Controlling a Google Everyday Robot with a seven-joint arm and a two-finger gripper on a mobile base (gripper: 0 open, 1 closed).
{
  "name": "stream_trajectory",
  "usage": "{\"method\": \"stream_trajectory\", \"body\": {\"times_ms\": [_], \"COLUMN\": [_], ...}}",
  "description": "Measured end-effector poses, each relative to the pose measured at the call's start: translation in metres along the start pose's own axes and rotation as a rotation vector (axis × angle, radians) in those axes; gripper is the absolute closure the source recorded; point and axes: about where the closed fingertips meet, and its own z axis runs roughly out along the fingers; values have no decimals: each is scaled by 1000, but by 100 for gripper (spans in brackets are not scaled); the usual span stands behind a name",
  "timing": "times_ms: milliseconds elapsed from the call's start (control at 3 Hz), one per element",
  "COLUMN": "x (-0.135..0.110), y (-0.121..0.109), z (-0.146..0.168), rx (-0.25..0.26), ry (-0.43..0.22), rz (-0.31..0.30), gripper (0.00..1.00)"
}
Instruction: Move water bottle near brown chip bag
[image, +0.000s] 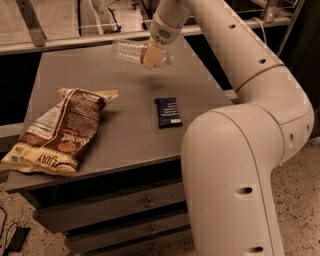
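The clear ribbed water bottle (131, 52) lies sideways in the air above the far part of the grey table (125, 125). My gripper (151, 56) is shut on the water bottle near its right end and holds it clear of the tabletop. The brown chip bag (62, 130), crinkled with cream-yellow ends, lies flat on the left front part of the table, well below and left of the bottle.
A small dark blue bar wrapper (168, 112) lies on the table's right middle. My large white arm (240, 150) fills the right side. The table has drawers (145, 202) below its front edge. A rail (75, 40) runs behind the table.
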Motion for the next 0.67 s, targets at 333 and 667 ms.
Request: {"method": "stream_trajectory", "body": {"times_ms": [333, 667], "x": [-33, -49], "y": [27, 56], "z": [11, 22], "rx": [-72, -130], "ry": [-31, -31], "rz": [-77, -121], "gripper": [100, 100]}}
